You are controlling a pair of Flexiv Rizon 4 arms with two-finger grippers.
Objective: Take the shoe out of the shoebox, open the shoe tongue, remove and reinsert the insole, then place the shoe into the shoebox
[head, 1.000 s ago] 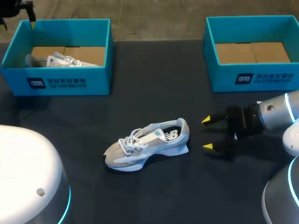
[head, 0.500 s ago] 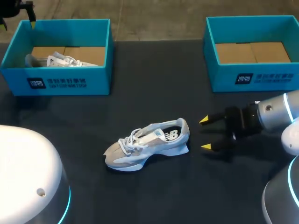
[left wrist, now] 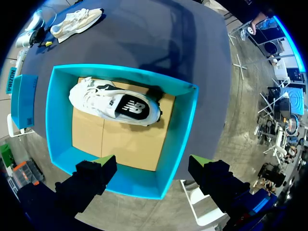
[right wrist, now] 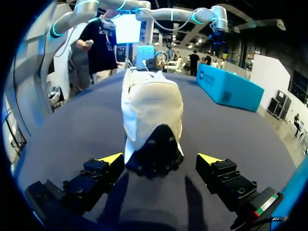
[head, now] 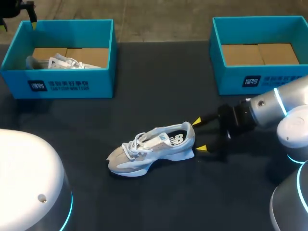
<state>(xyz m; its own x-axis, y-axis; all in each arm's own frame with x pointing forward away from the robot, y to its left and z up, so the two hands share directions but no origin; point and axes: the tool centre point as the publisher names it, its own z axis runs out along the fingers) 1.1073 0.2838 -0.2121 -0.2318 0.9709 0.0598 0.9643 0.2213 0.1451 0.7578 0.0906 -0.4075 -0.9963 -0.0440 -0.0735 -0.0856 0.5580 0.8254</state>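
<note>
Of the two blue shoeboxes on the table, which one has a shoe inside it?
The left shoebox, as the head view shows it: a white shoe lies in it. The right shoebox shows only its bare cardboard floor.

White print on left shoebox (head: pixel 57 84) and right shoebox (head: pixel 263 80), logo on shoe (head: pixel 153 148); illegible

My right arm (head: pixel 264 109) is rounded silver-grey metal with glowing cyan rings. Its black, blocky jaws carry small screws and bright yellow tips (right wrist: pixel 111 158). My left arm (head: pixel 24 173) shows a smooth white dome, cyan-banded, with one small bolt.
</note>
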